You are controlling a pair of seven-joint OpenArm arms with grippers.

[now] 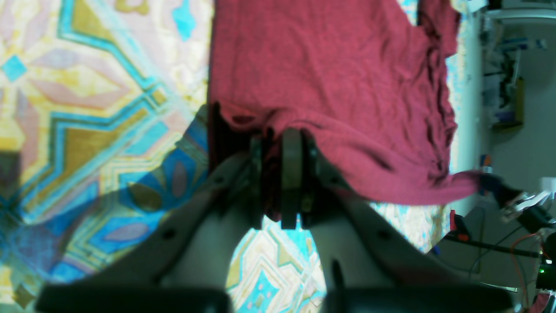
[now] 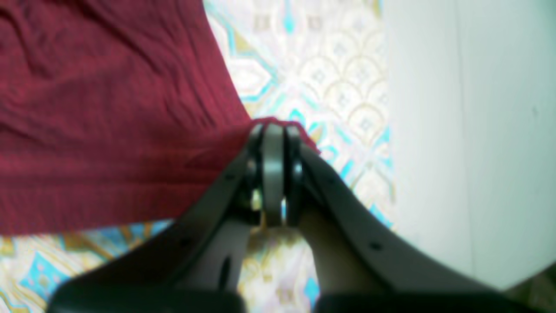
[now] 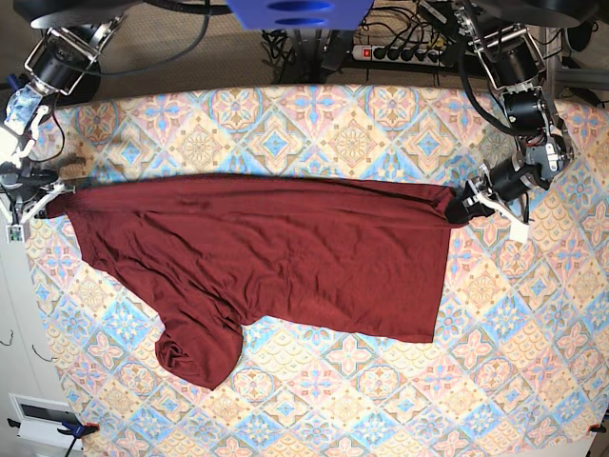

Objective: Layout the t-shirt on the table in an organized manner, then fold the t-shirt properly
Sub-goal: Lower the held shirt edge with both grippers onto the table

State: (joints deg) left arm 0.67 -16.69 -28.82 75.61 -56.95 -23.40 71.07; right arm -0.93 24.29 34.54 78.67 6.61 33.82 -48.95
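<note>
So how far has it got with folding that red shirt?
Spreading is mostly done: the t-shirt lies stretched across the table, though one sleeve stays bunched. The left gripper and right gripper each pinch an end. No fold has been made yet.

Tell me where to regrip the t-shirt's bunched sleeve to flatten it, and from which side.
Probably at the rounded outer end of the bunched sleeve on the t-shirt, coming from the table's near edge. That lump sits clear of the flat body, with bare cloth around its tip. Both the left gripper and right gripper are shut on the stretched far edge.
</note>
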